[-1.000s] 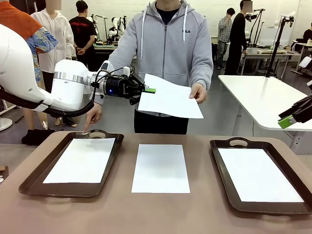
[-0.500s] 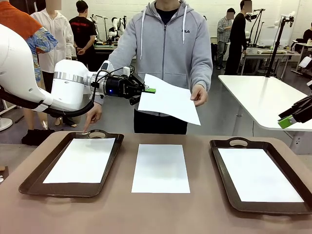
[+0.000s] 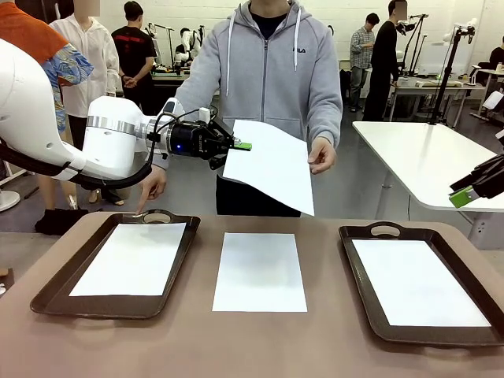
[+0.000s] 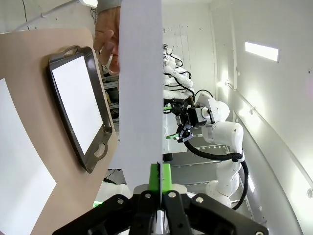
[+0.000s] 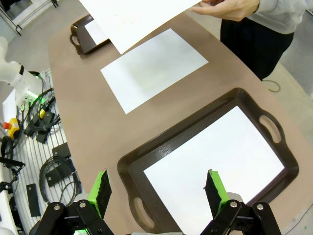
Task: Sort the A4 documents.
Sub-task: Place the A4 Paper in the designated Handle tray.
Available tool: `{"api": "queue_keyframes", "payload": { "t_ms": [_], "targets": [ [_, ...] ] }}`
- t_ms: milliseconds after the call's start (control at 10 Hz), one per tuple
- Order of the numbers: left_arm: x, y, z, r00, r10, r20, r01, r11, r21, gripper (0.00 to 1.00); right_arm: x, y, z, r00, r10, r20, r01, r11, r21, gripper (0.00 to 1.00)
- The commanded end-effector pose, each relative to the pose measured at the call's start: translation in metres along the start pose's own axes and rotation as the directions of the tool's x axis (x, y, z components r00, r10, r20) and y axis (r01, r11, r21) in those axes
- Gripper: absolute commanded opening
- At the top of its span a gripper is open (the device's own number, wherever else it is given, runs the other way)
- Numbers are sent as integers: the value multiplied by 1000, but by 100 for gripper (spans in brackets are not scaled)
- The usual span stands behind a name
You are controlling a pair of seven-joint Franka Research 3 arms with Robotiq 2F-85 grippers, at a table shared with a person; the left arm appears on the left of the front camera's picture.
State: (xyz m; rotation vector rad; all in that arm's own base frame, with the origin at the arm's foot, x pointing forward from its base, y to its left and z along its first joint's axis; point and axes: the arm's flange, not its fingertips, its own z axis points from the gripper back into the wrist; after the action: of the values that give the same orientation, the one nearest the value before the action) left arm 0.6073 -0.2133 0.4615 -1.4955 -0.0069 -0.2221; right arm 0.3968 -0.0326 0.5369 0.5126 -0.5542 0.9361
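You had three A4 documents down on the table (image 3: 331,346): left sheet (image 3: 130,258) in the left tray (image 3: 94,307), middle sheet (image 3: 260,272) bare between the trays, right sheet (image 3: 417,282) in the right tray (image 3: 429,337). Your right gripper (image 5: 159,191) hung over that tray, jaws wide, empty. Farther out, your left gripper (image 3: 240,146) was clamped on the airborne sheet (image 3: 272,161). The person's hand (image 3: 321,153) was at its far edge, contact unclear.

A thin, blank white A4 paper sheet (image 3: 272,161) hangs tilted above the brown table's (image 3: 315,339) far edge. A second sheet (image 3: 260,272) lies flat mid-table, a third sheet (image 3: 130,258) left, a fourth sheet (image 3: 417,281) right.
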Motion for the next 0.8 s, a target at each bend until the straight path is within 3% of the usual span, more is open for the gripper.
{"api": "queue_keyframes", "payload": {
  "t_ms": [0, 700],
  "targets": [
    [0, 0, 0, 1000, -2, 1, 2, 1000, 1, 0, -1, 0, -1, 1000, -1, -3, 1, 1000, 4, 100],
    [0, 0, 0, 1000, -2, 1, 2, 1000, 1, 0, -1, 0, -1, 1000, -1, -3, 1, 1000, 4, 100]
  ]
}}
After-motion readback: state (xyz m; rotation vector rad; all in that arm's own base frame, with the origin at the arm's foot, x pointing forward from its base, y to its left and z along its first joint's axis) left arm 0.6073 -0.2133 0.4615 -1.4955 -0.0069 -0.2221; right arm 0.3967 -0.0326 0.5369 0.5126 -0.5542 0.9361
